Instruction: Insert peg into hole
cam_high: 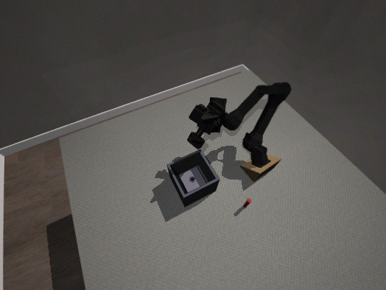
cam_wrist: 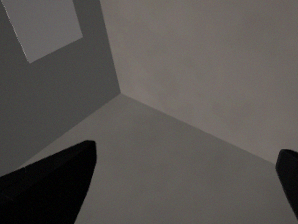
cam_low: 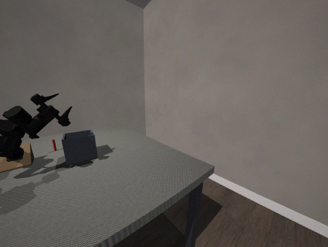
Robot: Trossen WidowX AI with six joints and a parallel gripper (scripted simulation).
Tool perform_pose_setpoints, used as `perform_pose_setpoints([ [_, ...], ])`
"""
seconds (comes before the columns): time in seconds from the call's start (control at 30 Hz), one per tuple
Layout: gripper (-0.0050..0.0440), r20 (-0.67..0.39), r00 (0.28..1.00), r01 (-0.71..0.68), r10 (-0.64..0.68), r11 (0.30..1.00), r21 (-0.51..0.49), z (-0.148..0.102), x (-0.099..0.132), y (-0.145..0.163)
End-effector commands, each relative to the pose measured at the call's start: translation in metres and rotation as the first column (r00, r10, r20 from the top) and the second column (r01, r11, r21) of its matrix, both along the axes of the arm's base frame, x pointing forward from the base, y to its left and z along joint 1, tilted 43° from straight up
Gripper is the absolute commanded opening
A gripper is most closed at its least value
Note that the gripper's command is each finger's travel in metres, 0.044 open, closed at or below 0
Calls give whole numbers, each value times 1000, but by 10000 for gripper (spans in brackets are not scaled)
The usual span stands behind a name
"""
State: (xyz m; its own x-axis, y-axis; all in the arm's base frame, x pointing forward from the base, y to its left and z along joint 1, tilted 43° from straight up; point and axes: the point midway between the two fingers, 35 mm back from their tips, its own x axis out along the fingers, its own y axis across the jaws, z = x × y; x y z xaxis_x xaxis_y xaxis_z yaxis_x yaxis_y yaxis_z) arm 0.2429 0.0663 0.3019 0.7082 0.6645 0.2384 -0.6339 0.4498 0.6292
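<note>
While claw hangs spread wide and empty above bench, aimed up at walls: red peg upright on bench, well apart from open box. Best swung over peg, tilted down, lowered straight, closed mid-shaft. Keep clear of box; hole in plate awaits.

One table carries everything. On it stand one open box with one plate holding one hole, one red peg, and one arm bearing one gripper.
</note>
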Motion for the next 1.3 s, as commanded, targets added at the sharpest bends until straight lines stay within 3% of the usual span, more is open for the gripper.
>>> perform_pose_setpoints([
  [0.0, 400, 0, 1000, 0, 0, 1000, 0, 0, 0, 0],
  [0.53, 400, 0, 1000, 0, 0, 1000, 0, 0, 0, 0],
  [0.57, 424, -7, 1000, 0, 0, 1000, 5, 0, 1, 0],
  [0.7, 440, -183, 983, 18, 1, 995, 102, -14, 29, 6],
  [0.77, 440, -357, 934, 50, 14, 984, 169, -33, 51, 15],
  [0.9, 440, -600, 799, 113, 52, 966, 234, -64, 79, 40],
  [1.03, 440, -774, 630, 183, 57, 958, 219, -100, 90, 60],
  [1.1, 440, -774, 630, 183, 57, 958, 219, -100, 90, 60],
  [1.17, 440, -876, 480, 234, 39, 957, 171, -129, 90, 75],
  [1.27, 440, -946, 324, 279, 2, 955, 98, -158, 88, 91],
])
